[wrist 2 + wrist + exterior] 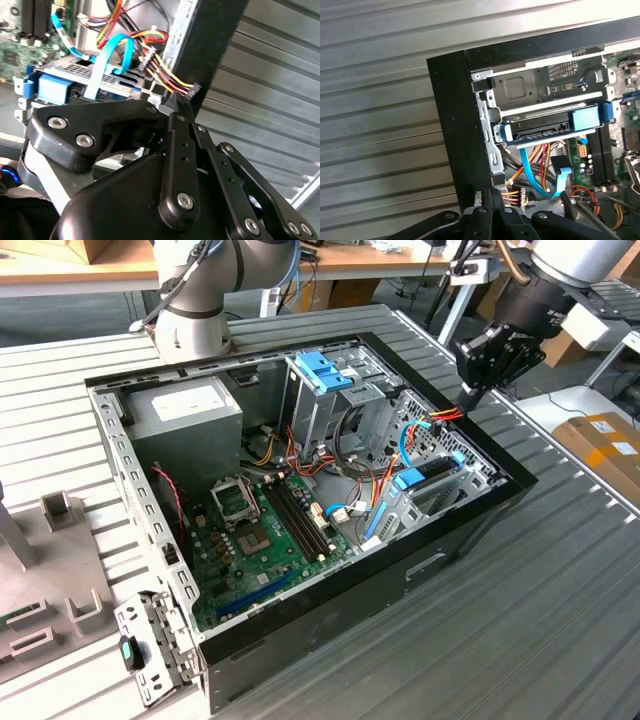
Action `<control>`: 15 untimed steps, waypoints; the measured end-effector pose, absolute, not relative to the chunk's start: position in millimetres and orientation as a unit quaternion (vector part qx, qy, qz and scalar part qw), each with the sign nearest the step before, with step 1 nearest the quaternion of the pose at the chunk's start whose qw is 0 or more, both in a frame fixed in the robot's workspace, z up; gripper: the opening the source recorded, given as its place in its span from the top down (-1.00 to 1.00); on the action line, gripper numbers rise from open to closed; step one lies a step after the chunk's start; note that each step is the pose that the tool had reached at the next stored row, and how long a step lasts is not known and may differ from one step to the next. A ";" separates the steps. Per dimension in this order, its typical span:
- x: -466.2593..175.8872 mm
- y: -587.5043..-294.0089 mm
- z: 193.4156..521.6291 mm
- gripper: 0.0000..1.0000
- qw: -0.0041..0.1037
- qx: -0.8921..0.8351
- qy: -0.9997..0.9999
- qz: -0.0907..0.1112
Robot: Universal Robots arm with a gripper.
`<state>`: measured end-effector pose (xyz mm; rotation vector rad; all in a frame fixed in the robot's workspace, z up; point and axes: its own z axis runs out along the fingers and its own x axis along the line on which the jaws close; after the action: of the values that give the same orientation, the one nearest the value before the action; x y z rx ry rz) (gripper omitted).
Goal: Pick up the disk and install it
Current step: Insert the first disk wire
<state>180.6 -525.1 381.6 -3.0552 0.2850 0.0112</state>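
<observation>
**Robot gripper at the edge of an open computer case, disk seated in its bay**

A black, matt, hinged gripper (468, 395) hangs in the upper right of the exterior view, over the middle of the right-hand edge of an open black computer case (480, 515). Its slim fingers are drawn together. A small black plug (193, 90) on a bundle of red, yellow and orange wires (448, 415) lies right at the fingertips. I cannot tell whether the plug is pinched between them.

The case rests on a ribbed, silver metal table (560, 620). Inside lie a green motherboard (260, 540), a grey power-supply box (185, 415) towards the upper left, and a bright blue plastic latch (325, 370) on top of a perforated metal cage near the top centre.

The disk (432, 472) sits flat in a metal bay at the case's right end, just below the gripper. In the first wrist view the disk (540, 131) shows as a dark slab with its connector edge exposed, framed by a blue bracket (585, 119). A glossy light-blue flat cable (530, 172) curves past just beside that edge.
</observation>
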 end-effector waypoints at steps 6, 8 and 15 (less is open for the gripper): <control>180.6 -525.1 381.4 0.80 0.037 -0.995 0.092 -0.006; 180.6 -525.1 381.4 0.80 0.037 -0.995 0.092 -0.006; 180.6 -525.1 378.4 0.28 0.038 -0.994 0.101 -0.006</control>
<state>180.6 -525.1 378.4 -3.0497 0.3095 -0.0185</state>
